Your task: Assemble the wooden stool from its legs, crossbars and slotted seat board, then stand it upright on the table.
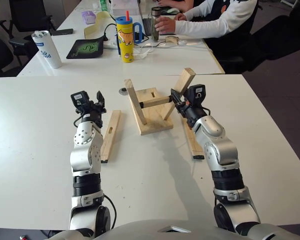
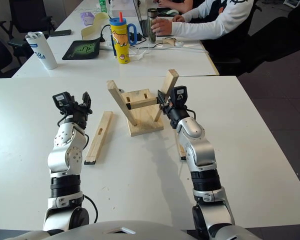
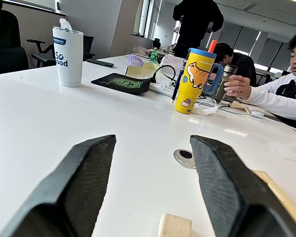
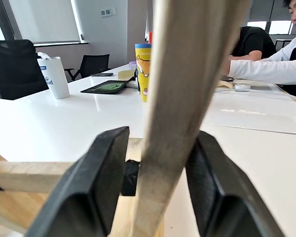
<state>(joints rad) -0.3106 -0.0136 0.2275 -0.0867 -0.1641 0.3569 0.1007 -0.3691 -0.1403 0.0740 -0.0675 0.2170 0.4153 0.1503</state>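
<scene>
Right tool [image 1: 176, 100] clamped on tilted leg [image 1: 185, 80] of half-built stool. Seat board [image 1: 155, 122] flat on tabletop [image 1: 40, 150], crossbar [image 1: 155, 102] joining two raised legs. Left tool [image 1: 91, 103] fingers apart, near loose wooden piece [image 1: 111, 135].

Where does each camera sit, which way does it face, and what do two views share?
Left eye view: on the head, looking forward and down at the table; both arms show, right gripper holding a stool leg.
Right eye view: beside it, same scene and arms.
Left wrist view: left wrist, facing the yellow cup past the open left gripper.
Right wrist view: right wrist, facing the held leg between its fingers.
Shared: both wrist views show the yellow cup.
</scene>
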